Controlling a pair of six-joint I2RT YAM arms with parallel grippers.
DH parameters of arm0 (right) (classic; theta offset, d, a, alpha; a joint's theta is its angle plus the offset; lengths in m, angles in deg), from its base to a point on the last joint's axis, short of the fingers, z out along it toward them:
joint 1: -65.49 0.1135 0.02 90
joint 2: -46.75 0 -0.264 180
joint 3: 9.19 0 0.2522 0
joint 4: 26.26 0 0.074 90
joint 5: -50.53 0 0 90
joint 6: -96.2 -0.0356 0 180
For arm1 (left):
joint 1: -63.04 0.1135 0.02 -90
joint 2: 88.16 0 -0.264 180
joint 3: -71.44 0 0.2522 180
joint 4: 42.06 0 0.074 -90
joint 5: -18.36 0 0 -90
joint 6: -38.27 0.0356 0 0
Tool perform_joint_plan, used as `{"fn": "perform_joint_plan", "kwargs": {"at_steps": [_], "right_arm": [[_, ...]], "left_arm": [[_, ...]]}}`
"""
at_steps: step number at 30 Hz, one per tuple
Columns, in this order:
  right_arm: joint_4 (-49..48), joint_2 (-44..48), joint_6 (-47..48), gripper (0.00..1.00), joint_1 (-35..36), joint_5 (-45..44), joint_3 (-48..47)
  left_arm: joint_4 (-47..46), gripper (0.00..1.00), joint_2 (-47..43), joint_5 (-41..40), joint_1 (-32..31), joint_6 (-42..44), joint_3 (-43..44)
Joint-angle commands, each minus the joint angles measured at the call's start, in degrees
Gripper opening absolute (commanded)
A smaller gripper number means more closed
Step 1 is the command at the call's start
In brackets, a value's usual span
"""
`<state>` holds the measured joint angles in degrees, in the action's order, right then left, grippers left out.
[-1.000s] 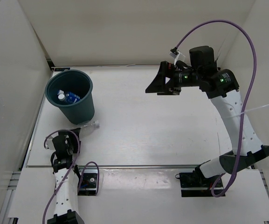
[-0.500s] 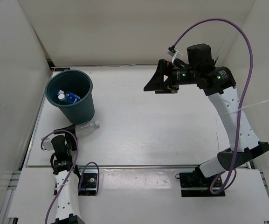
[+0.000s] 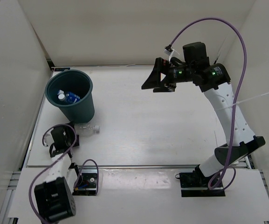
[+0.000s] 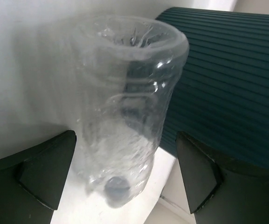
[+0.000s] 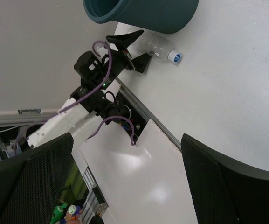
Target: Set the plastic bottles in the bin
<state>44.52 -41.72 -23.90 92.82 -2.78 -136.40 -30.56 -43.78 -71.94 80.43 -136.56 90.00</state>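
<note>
A plain clear plastic bottle [image 3: 88, 129] lies on its side on the table against the foot of the dark teal bin [image 3: 84, 106], its cap pointing right. My left gripper [image 3: 72, 135] is open at the bottle's base end. In the left wrist view the bottle [image 4: 125, 102] sits between the spread fingers [image 4: 45, 172], base toward the camera, not pinched, with the bin [image 4: 232, 79] behind on the right. Blue-labelled bottles [image 3: 70, 97] lie inside the bin. My right gripper [image 3: 155, 83] is open and empty, high over the far middle. The green bottle is out of view.
White walls close in the table on the left, back and right. The right wrist view looks down on the bin [image 5: 148, 11], the clear bottle [image 5: 155, 45], the left arm [image 5: 94, 70] and the metal rail at the table's near edge [image 5: 146, 116].
My left arm has swung round and its open gripper has come up around the clear bottle's base; the bottle turned slightly flatter. My right arm drifted a little left and back.
</note>
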Motion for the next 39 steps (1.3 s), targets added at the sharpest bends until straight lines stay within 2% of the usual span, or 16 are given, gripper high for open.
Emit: {"fn": "perform_joint_plan", "kwargs": {"at_steps": [1, 3, 8, 11, 12, 14, 16, 18, 22, 23, 25, 27, 31, 34, 39], "right_arm": [[-0.7, 0.3, -0.2, 1.00, -0.3, 1.5, -2.0], [-0.7, -0.2, -0.2, 1.00, -0.3, 1.5, -2.0], [-0.7, -0.7, -0.2, 1.00, -0.3, 0.7, -2.6], [-1.3, -0.7, -0.8, 1.00, -0.3, 0.7, -2.6], [-1.3, -0.7, -0.8, 1.00, -0.3, 1.2, -2.6], [-1.3, -0.7, -0.8, 1.00, -0.3, 1.2, -3.1], [-1.3, -1.3, -0.8, 1.00, -0.3, 1.2, -3.1], [-1.3, -1.9, -0.8, 1.00, -0.3, 1.9, -4.2], [-2.9, -2.4, -1.4, 1.00, -0.3, 2.4, -4.2], [-3.6, -1.9, -1.4, 1.00, -0.3, 2.4, -3.6], [-5.9, -1.9, -2.1, 1.00, -0.3, 2.4, -1.3], [-8.0, -1.3, -2.8, 1.00, -0.3, 3.1, 0.2], [-9.6, -1.3, -3.4, 1.00, -0.3, 3.7, 2.2], [-10.3, -1.3, -3.9, 1.00, -0.3, 3.7, 3.0], [-10.9, -0.1, -4.4, 1.00, 0.2, 3.7, 3.5]], "left_arm": [[-0.3, 1.00, 9.3, 2.3, 1.1, 3.3, 3.7], [-0.3, 1.00, 12.0, 4.2, 1.9, 3.9, 5.0], [-0.3, 0.91, 14.4, 6.7, 4.1, 4.4, 4.8], [-0.3, 0.81, 13.2, 8.5, 5.5, 4.4, 2.6], [-0.3, 0.72, 11.9, 9.8, 6.2, 4.9, 1.2], [-0.3, 0.62, 10.7, 11.8, 6.8, 5.6, -0.1], [1.6, 0.54, 8.0, 13.2, 7.3, 6.3, -1.8], [4.2, 0.52, 3.0, 14.4, 7.3, 6.3, -3.0], [16.6, 0.49, -8.7, 14.4, 7.3, 8.5, -0.7], [23.4, 0.49, -11.0, 14.4, 7.3, 10.0, 0.7], [29.1, 0.48, -16.2, 13.6, 7.3, 12.0, 6.1], [37.9, 0.48, -17.7, 11.9, 7.3, 15.2, 11.0], [46.7, 0.48, -17.7, 10.8, 7.3, 20.3, 26.6], [49.1, 0.48, -16.3, 10.2, 7.3, 22.9, 34.8], [53.0, 0.48, -9.8, 10.2, 7.3, 26.6, 53.4]]}}
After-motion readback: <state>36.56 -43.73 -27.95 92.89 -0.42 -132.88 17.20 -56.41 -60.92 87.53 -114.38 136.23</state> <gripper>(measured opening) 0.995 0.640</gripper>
